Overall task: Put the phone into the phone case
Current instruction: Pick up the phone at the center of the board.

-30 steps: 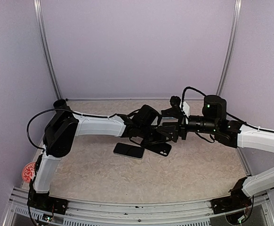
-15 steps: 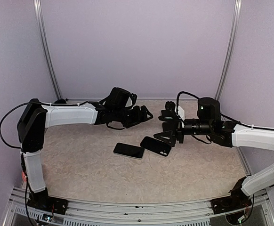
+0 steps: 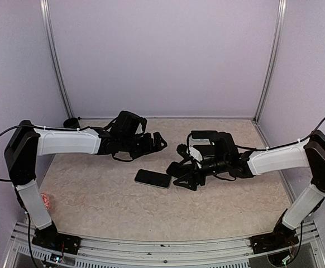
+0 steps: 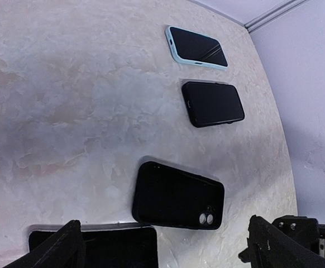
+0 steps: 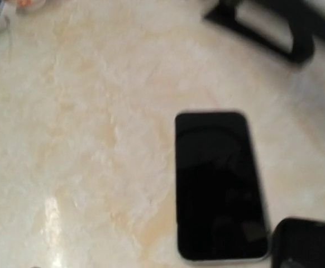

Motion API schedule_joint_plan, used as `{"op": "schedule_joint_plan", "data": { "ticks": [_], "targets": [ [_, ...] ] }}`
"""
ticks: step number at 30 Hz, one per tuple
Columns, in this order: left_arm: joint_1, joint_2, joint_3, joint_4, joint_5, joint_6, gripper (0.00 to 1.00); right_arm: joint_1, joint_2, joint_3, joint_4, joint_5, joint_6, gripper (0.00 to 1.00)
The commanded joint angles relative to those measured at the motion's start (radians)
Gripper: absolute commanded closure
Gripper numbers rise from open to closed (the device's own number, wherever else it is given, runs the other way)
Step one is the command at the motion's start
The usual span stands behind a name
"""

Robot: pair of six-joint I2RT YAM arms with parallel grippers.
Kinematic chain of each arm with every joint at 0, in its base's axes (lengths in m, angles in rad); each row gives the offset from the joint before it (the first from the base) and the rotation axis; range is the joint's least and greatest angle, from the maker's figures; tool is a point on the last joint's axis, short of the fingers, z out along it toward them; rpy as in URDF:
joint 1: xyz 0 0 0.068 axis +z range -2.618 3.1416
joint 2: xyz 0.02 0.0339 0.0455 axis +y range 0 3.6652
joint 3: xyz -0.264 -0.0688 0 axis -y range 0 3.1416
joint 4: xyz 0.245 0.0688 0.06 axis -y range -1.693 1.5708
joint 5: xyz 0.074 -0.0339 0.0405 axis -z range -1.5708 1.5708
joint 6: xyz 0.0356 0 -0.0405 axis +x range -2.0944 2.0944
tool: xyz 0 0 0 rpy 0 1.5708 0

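A black phone (image 3: pixel 152 178) lies screen up on the table; it also shows in the right wrist view (image 5: pixel 218 184) and at the bottom of the left wrist view (image 4: pixel 95 245). The empty black phone case (image 4: pixel 178 196), with two camera holes, lies flat just right of it. In the top view my right arm hides the case; one corner shows in the right wrist view (image 5: pixel 307 243). My right gripper (image 3: pixel 182 174) hovers low over the case, jaws apart, holding nothing. My left gripper (image 3: pixel 153 143) is wide open and empty, above and behind the phone; it also shows in the left wrist view (image 4: pixel 162 240).
Two more phones lie farther off in the left wrist view: a black one (image 4: pixel 213 104) and one in a pale case (image 4: pixel 196 46). A red object (image 3: pixel 45 201) sits at the table's left edge. Walls close the back and sides.
My left arm has pulled back and to the left, away from the phone and case. My right gripper has moved down and left, over the case.
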Motion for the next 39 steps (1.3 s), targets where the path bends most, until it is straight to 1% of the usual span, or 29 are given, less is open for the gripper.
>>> {"op": "schedule_joint_plan", "data": {
  "ticks": [1,8,12,19,26,30,39],
  "targets": [
    [0.014,-0.093,-0.057,0.015,-0.061,0.012,0.01,0.026,0.086,0.036,0.04,0.005,0.015,0.09],
    [0.036,-0.18,-0.143,0.02,-0.068,0.004,0.01,0.047,0.224,0.077,0.042,0.027,0.014,0.09],
    [0.043,-0.213,-0.175,0.019,-0.097,0.001,0.01,0.055,0.268,0.097,0.035,0.043,0.008,0.09],
    [0.06,-0.27,-0.23,0.023,-0.1,-0.005,0.01,0.057,0.337,0.128,0.018,0.083,0.002,0.08],
    [0.076,-0.295,-0.249,0.024,-0.093,-0.004,0.01,0.058,0.383,0.157,0.011,0.136,0.005,0.05],
    [0.076,-0.3,-0.251,0.025,-0.092,-0.003,0.01,0.057,0.406,0.172,0.009,0.155,-0.005,0.01],
    [0.078,-0.303,-0.259,0.029,-0.087,-0.003,0.01,0.057,0.451,0.204,-0.021,0.194,-0.053,0.0]
  ]
}}
